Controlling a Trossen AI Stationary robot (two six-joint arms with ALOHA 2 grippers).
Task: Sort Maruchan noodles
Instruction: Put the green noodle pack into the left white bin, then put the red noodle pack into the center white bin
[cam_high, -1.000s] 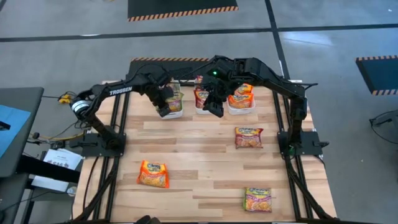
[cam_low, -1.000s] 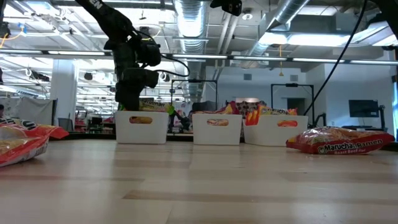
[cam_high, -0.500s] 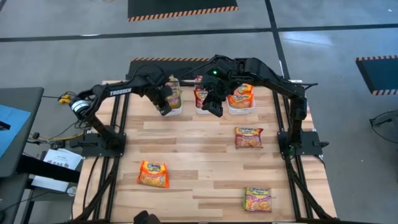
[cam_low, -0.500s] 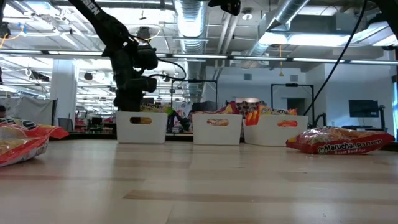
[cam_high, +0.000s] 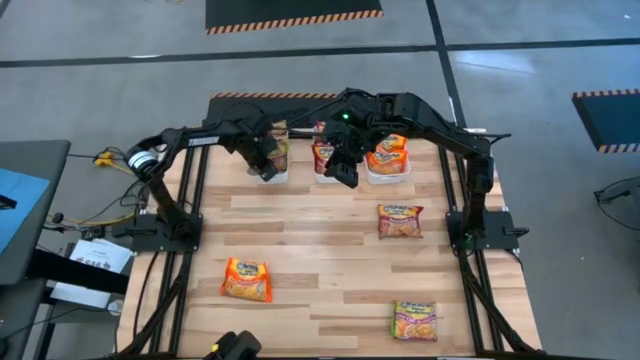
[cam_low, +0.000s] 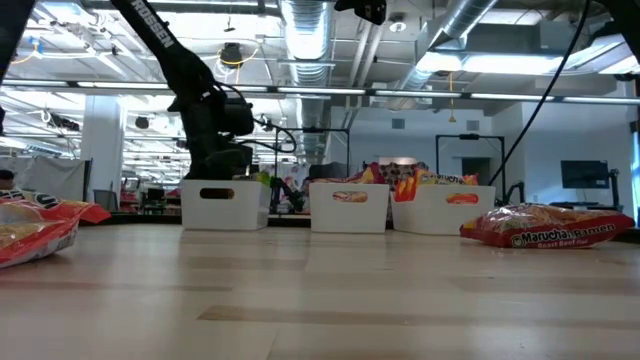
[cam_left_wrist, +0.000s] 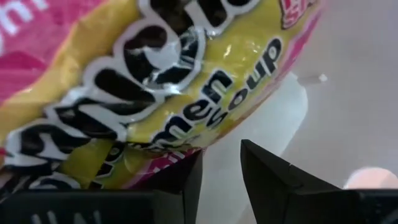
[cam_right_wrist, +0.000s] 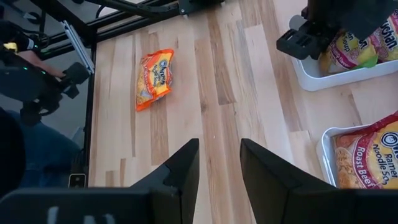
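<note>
Three Maruchan packets lie flat on the table: an orange one (cam_high: 246, 279), a maroon-trimmed one (cam_high: 401, 221) and a green-trimmed one (cam_high: 415, 320). More packets fill three white bins along the far edge. My left gripper (cam_high: 265, 163) reaches down into the left bin (cam_low: 225, 205), its fingers a narrow gap apart (cam_left_wrist: 221, 158), right against a pink-trimmed packet (cam_left_wrist: 155, 93) lying there. My right gripper (cam_high: 343, 172) hangs open (cam_right_wrist: 217, 146) above the table at the near side of the middle bin (cam_low: 350, 208). My left gripper stands slanting down inside the left bin with the pink-trimmed packet's lower edge (cam_left_wrist: 168, 158) over one finger (cam_left_wrist: 186, 180). Nothing shows in the gap between the fingers. I cannot tell whether the finger touches the packet.
The right bin (cam_high: 388, 176) holds orange packets heaped above its rim. The right wrist view shows a roast beef packet (cam_right_wrist: 367, 155) in the middle bin and bare wood between the bins and the orange packet (cam_right_wrist: 154, 78). Black frame posts stand at both table sides.
My left gripper has moved toward the far edge and down, from just above the left bin into it. My right arm has kept still, and the packets on the table lie where they were.
</note>
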